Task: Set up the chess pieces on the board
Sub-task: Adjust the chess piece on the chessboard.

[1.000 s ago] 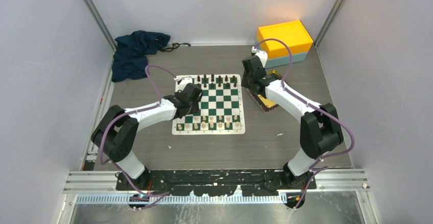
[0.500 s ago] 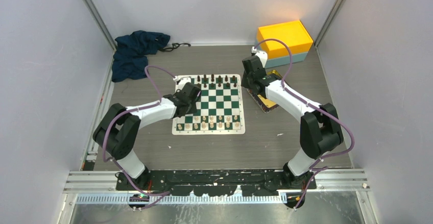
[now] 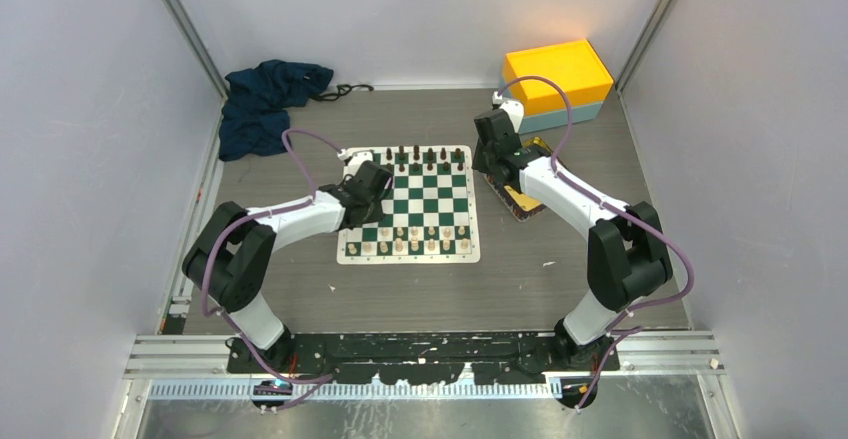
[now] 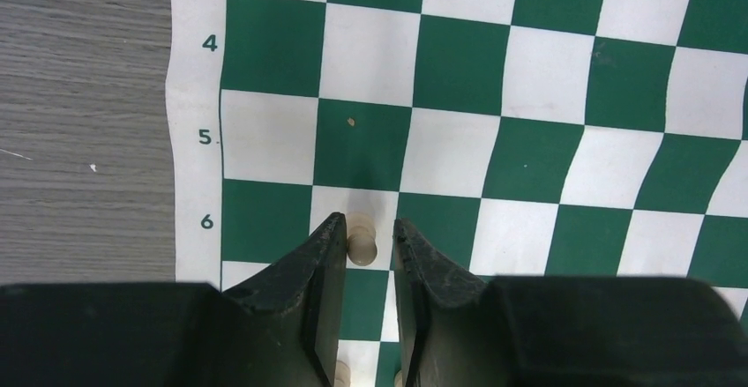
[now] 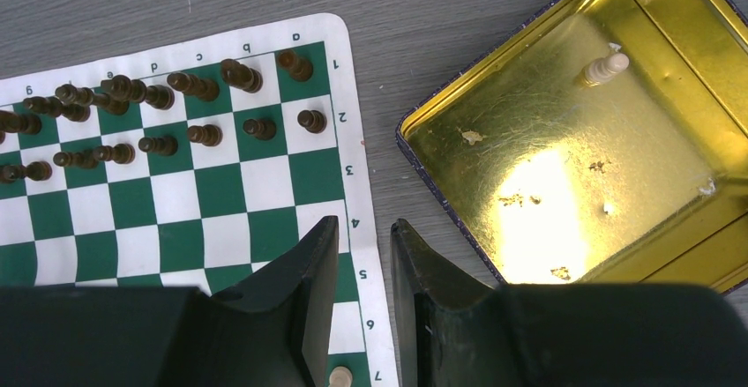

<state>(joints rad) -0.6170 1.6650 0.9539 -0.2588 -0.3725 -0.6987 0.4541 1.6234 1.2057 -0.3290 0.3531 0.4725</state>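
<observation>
The green and white board [image 3: 425,202] lies mid-table, with black pieces [image 3: 415,156] along its far rows and cream chess pieces [image 3: 410,239] along its near rows. My left gripper [image 3: 372,177] hovers low over the board's left side. In the left wrist view its jaws [image 4: 366,228] stand slightly apart around a cream pawn [image 4: 362,244] on a white square of row 6; the pawn touches the left finger only. My right gripper [image 5: 363,226] is open and empty over the board's right border [image 5: 353,219]. One cream piece [image 5: 604,68] lies in the gold tray [image 5: 564,140].
The gold tray [image 3: 522,199] sits just right of the board, under my right arm. A yellow box [image 3: 557,74] stands at the back right. A dark blue cloth [image 3: 265,99] lies at the back left. Grey walls enclose the table.
My left gripper has shifted slightly to the left over the board's left part. The right arm has not visibly moved.
</observation>
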